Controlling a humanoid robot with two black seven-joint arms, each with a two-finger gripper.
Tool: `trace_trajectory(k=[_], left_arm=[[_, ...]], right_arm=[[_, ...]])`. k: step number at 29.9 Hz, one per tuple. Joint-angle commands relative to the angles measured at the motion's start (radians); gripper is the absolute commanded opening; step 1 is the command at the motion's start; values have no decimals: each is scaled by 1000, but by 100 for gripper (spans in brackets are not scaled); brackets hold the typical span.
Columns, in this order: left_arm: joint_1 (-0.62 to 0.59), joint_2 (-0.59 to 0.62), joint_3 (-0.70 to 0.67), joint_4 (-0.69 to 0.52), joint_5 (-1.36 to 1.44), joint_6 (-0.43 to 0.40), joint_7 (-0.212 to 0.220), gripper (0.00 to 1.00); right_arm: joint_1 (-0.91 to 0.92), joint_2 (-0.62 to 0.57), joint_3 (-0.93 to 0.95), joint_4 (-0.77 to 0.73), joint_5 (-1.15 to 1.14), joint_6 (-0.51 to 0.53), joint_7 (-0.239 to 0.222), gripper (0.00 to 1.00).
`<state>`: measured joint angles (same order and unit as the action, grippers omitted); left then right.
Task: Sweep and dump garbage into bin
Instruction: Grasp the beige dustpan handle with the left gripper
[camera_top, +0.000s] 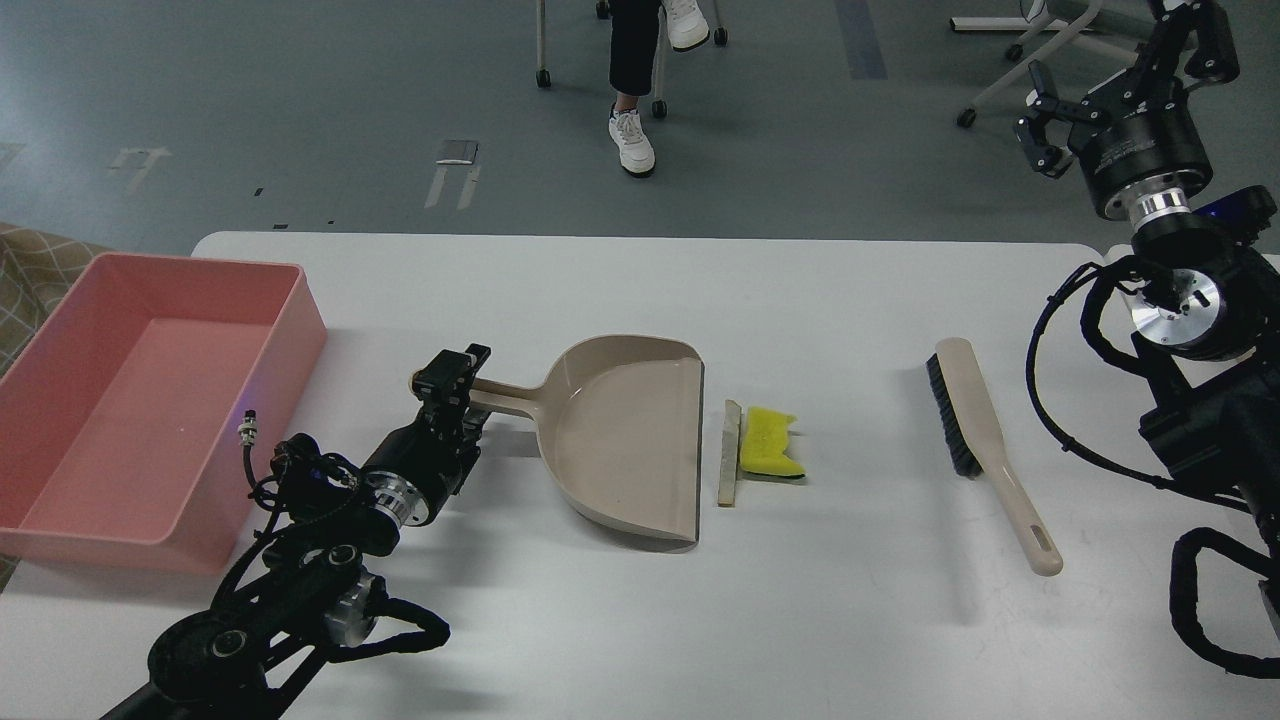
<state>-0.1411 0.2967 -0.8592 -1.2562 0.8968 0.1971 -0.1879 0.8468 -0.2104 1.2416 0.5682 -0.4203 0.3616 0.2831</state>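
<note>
- Two scraps of garbage on the white rectangular table: one bright yellow sponge-like piece with a notched edge and one thin pale beige flat strip, lying side by side just off the open lip of the dustpan, the strip nearer the lip.
- One large shallow pink plastic tub with rounded corners, at the table's far-left edge, well apart from the scraps.
- One beige plastic dustpan with a long handle, flat on the table, mouth facing the scraps, handle pointing toward the tub.
- One beige brush with black bristles, lying flat to the right of the scraps, apart from them.
- Two black grippers: left gripper down at the dustpan handle's end, fingers either side of it; firm hold or not cannot be told. Right gripper raised beyond the table's right end, fingers spread, holding nothing.
- One person's legs in dark trousers and white shoes on the grey floor behind.
- No readable labels or writing anywhere.
</note>
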Motion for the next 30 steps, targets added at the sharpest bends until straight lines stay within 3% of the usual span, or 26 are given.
trace_trajectory(k=[1, 5, 13, 21, 30], left_arm=[[1, 1, -1, -12, 1, 19, 4, 79], [1, -4, 0, -25, 7, 67, 10, 78], [0, -19, 2, -20, 8, 74, 8, 76], [-3, -22, 3, -6, 8, 74, 11, 61], [-2, -21, 0, -6, 8, 93, 10, 56]], right_arm=[[0, 0, 1, 1, 0, -1, -1, 100], [0, -1, -1, 1, 0, -1, -1, 100], [0, 0, 1, 2, 0, -1, -1, 100], [0, 0, 1, 1, 0, 0, -1, 100], [0, 0, 1, 1, 0, -1, -1, 100]])
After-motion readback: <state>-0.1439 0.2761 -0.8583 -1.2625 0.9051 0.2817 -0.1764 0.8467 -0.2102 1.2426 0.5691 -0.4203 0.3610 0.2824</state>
